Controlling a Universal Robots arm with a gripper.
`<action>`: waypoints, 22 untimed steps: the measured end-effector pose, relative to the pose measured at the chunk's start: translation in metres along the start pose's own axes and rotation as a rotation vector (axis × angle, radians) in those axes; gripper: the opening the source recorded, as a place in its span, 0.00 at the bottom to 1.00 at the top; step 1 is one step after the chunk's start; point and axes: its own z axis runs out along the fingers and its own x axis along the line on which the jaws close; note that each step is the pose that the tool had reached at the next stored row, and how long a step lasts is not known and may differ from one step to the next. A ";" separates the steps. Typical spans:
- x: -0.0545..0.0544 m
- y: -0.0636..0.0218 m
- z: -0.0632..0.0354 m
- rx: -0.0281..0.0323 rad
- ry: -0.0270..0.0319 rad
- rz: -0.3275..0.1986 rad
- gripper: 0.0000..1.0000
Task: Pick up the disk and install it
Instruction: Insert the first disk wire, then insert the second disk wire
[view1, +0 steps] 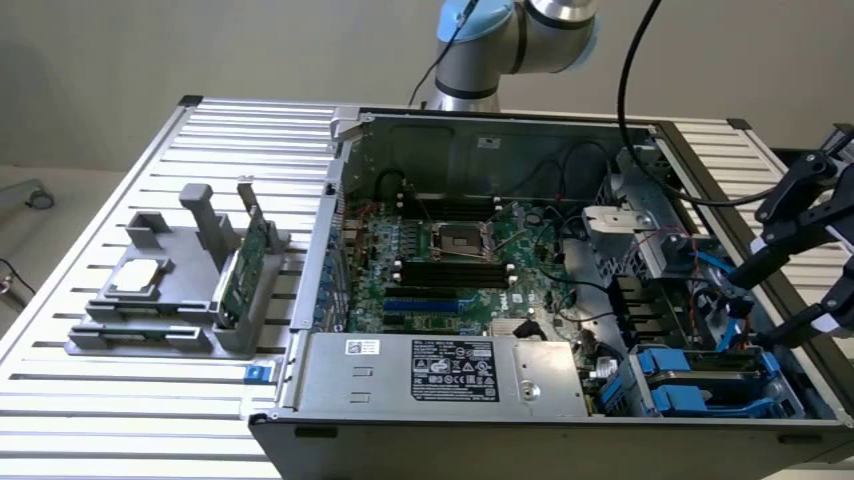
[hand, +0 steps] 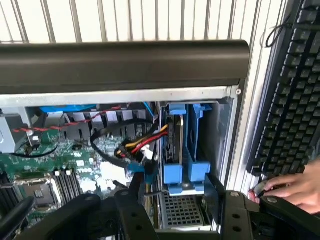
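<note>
While its fingers (view1: 810, 268) gape empty, the gripper (hand: 172, 200) hovers above the disk (hand: 176, 145) seated in the computer case (view1: 441, 410).

Slatted metal table (view1: 80, 395) (plain wall (view1: 200, 50) behind)

The disk (hand: 175, 132) stands in the computer case (view1: 561, 415), a keyboard (hand: 295, 90) beside the case
</note>
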 end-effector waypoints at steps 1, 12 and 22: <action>0.000 -0.0017 0.0005 -0.0014 -0.0001 0.000 0.60; 0.000 -0.0113 0.0054 -0.0059 0.0001 0.001 0.60; 0.003 -0.0114 0.0103 -0.0474 0.0005 0.000 0.60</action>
